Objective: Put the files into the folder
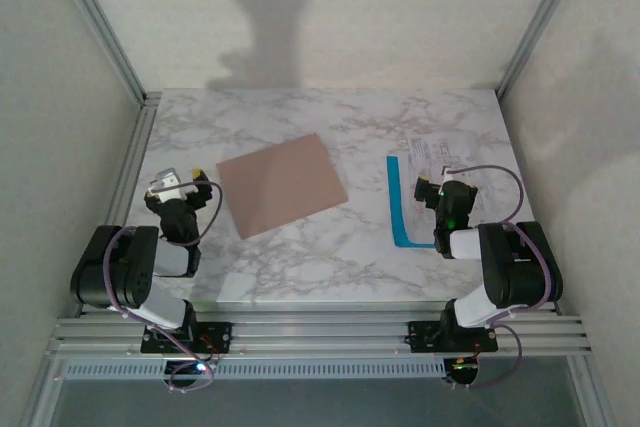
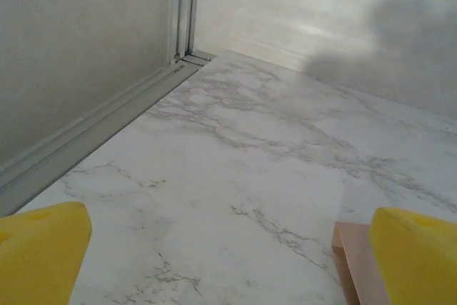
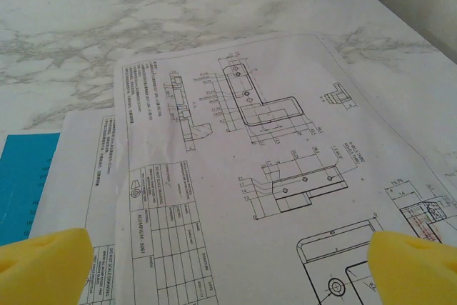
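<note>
The left end effector (image 2: pixel 228 258) stood wide open and empty beside the flat folder (image 1: pixel 282 184) at the middle of the table (image 1: pixel 300 265), while the right end effector (image 3: pixel 228 262), equally wide, hung over the files (image 3: pixel 271 148) near the right edge.

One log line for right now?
left gripper: open, beside flat pinkish-brown card folder | right gripper: open, over white printed paper sheets | sheets outside folder

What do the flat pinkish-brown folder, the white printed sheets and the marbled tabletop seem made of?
The flat pinkish-brown folder looks like thin matte card: even colour, no shine. The white printed sheets look like plain paper: thin overlapping edges, fine black drawings. The marbled tabletop shows grey veining; stone or printed laminate, I cannot tell.
</note>
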Robot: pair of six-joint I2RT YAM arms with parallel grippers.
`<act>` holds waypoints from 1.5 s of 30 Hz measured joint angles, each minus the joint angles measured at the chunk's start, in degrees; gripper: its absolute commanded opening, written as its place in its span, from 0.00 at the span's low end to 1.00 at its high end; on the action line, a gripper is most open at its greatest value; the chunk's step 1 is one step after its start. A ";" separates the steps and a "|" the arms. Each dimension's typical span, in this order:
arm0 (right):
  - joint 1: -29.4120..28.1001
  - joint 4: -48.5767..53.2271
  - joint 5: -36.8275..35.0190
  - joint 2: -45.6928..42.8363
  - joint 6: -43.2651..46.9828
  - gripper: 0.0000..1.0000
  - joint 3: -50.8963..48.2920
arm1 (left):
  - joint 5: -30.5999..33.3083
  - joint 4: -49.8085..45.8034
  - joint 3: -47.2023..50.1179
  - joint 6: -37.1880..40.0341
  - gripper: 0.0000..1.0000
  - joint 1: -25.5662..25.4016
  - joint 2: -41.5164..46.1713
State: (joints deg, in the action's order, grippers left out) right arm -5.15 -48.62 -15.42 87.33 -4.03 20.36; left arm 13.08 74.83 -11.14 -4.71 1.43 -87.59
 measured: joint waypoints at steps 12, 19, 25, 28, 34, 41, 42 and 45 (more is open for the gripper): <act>0.00 0.00 0.00 0.00 0.00 0.99 0.00 | 0.00 0.00 0.00 0.00 0.99 0.00 0.00; 0.00 0.00 0.00 0.00 0.00 0.99 0.00 | 0.00 0.00 0.00 0.02 1.00 0.00 0.00; -0.07 0.28 -0.42 -0.07 0.00 0.99 0.04 | 0.22 -0.48 -0.04 0.02 0.99 -0.15 0.24; -1.44 -0.31 -1.99 -0.48 0.79 0.99 -0.26 | 2.93 -6.62 -1.68 0.28 0.99 -1.88 3.96; -5.07 13.07 -6.93 -13.73 2.27 0.99 4.17 | 8.66 -17.20 -11.34 0.35 0.99 -5.33 15.67; -3.87 53.94 -10.64 -23.65 -17.35 0.99 46.45 | 5.29 -51.41 -47.54 -18.27 1.00 -1.27 14.78; -2.89 58.49 -8.72 -23.28 -20.55 0.99 51.89 | 1.40 -55.32 -53.29 -21.33 0.99 0.96 12.59; -4.66 68.76 -5.49 -23.12 -26.88 0.89 56.96 | -7.13 -67.63 -67.69 -26.27 0.86 5.16 2.64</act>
State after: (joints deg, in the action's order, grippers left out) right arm -9.80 20.14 -20.91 64.20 -30.92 77.32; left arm 5.96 7.20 -78.83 -30.98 6.59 -84.95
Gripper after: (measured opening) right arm 0.954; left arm 0.923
